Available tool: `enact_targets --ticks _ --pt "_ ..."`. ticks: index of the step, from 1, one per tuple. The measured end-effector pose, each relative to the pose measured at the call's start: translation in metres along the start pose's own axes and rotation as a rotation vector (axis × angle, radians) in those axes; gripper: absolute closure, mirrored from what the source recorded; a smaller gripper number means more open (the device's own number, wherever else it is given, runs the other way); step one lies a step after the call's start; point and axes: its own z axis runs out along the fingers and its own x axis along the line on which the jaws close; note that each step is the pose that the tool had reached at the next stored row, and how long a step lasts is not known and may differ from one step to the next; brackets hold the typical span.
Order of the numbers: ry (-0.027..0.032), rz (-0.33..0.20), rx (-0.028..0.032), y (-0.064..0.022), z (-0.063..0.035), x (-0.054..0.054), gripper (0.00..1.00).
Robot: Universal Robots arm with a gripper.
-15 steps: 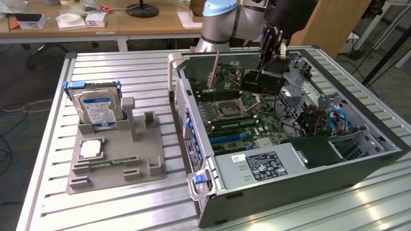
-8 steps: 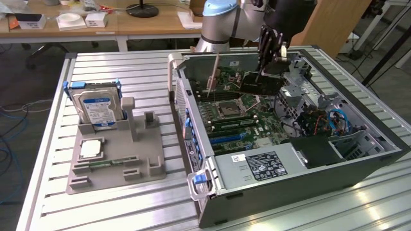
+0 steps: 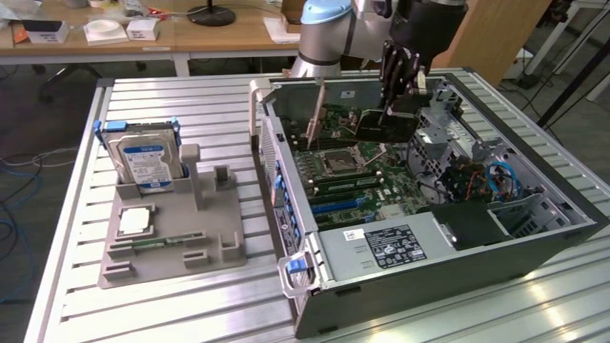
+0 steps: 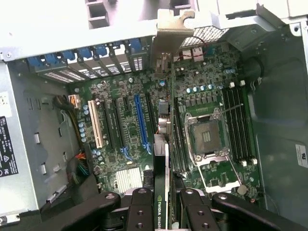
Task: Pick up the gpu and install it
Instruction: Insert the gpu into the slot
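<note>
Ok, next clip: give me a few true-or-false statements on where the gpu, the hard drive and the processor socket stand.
1. The gripper is closed on the gpu. True.
2. The gpu is over the motherboard of the open computer case. True.
3. The hard drive sits inside the case. False: it stands upright in the grey holder on the table, to the exterior view's left of the case.
4. A cooler covers the processor socket. False: the socket is uncovered.
</note>
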Motion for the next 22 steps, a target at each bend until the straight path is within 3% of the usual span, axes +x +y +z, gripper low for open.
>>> enact_targets --ticks 10,22 --pt "0.0008 -0.067 0.0022 -0.0002 0.0079 0.000 0.74" --pt "0.0010 -0.165 0.0115 -0.0004 0.0147 0.000 0.74"
